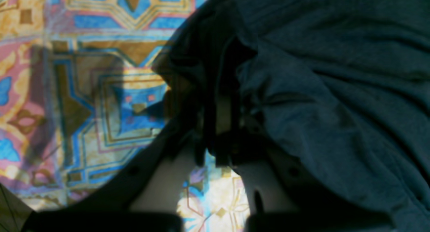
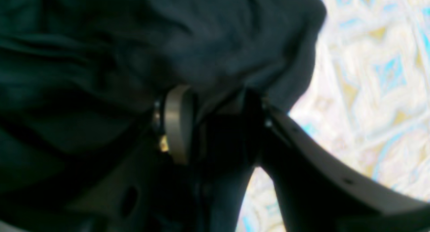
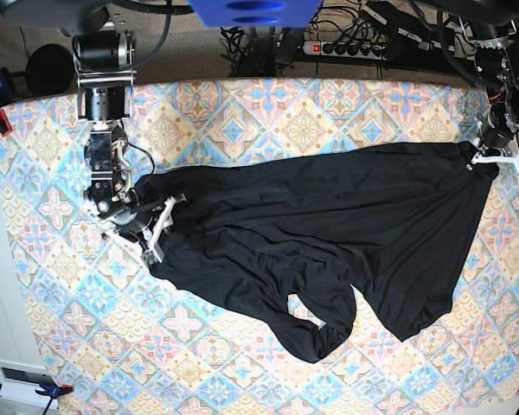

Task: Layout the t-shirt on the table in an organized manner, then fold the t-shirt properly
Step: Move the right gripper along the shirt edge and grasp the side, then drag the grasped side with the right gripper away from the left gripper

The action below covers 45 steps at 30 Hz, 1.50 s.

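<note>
The black t-shirt [image 3: 329,225] lies crumpled and stretched across the patterned table [image 3: 242,112], with one sleeve curling toward the front. At the table's right edge my left gripper [image 3: 493,157] is shut on a corner of the t-shirt [image 1: 336,90]. In the left wrist view the left gripper [image 1: 218,117] pinches a fold of cloth above the table [image 1: 100,90]. My right gripper [image 3: 160,226] sits at the shirt's left end. In the right wrist view the right gripper [image 2: 215,117] has its jaws apart, with the t-shirt [image 2: 100,57] bunched in the gap over the table [image 2: 369,74].
A power strip [image 3: 355,47] and cables lie behind the table's far edge. A red clamp [image 3: 0,117] grips the left edge. A white box [image 3: 17,380] sits on the floor at the front left corner.
</note>
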Each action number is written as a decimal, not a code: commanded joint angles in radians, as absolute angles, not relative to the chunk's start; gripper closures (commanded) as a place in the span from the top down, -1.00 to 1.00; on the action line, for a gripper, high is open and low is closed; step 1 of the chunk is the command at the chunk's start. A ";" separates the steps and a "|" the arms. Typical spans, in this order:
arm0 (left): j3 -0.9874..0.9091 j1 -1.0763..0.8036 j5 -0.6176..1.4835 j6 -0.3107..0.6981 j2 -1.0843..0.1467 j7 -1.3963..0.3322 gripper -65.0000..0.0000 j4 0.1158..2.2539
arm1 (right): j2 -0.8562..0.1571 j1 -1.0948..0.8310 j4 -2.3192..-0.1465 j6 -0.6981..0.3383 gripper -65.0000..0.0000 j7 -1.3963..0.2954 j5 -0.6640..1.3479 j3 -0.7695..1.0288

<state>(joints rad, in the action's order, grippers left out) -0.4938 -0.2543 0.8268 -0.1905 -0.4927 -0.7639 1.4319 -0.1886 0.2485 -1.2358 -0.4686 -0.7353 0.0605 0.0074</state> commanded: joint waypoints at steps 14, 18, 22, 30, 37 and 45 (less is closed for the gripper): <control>-0.499 -0.248 0.829 -0.188 -0.515 -0.754 -1.00 1.448 | -0.203 0.186 -1.221 -0.473 -1.00 -0.730 0.071 0.208; -0.499 -0.248 0.829 -0.188 -0.515 -0.754 -1.00 1.448 | -0.203 0.153 -1.222 -0.473 -1.00 -0.728 0.071 0.309; -0.466 -0.248 0.831 -0.188 -0.515 -0.750 -1.00 1.448 | -0.237 0.148 -1.280 -0.473 -1.00 -0.730 0.071 0.397; -0.460 -0.245 0.831 -0.188 -0.498 -0.748 -1.00 1.448 | -0.243 0.087 -1.395 -0.473 -1.00 -0.782 0.071 0.512; -0.460 -0.243 0.831 -0.188 -0.495 -0.746 -1.00 1.448 | -0.243 -0.012 -1.541 -0.473 -1.00 -0.779 0.071 0.507; -0.463 -0.243 0.832 -0.188 -0.495 -0.745 -1.00 1.448 | -0.243 -0.116 -1.699 -0.473 -0.56 -0.797 0.067 0.466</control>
<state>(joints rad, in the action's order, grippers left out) -0.4522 -0.2466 0.8379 -0.1844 -0.4736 -0.7593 1.4322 -0.2359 -0.1238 -1.6836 -0.4656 -0.8124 0.0551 0.4667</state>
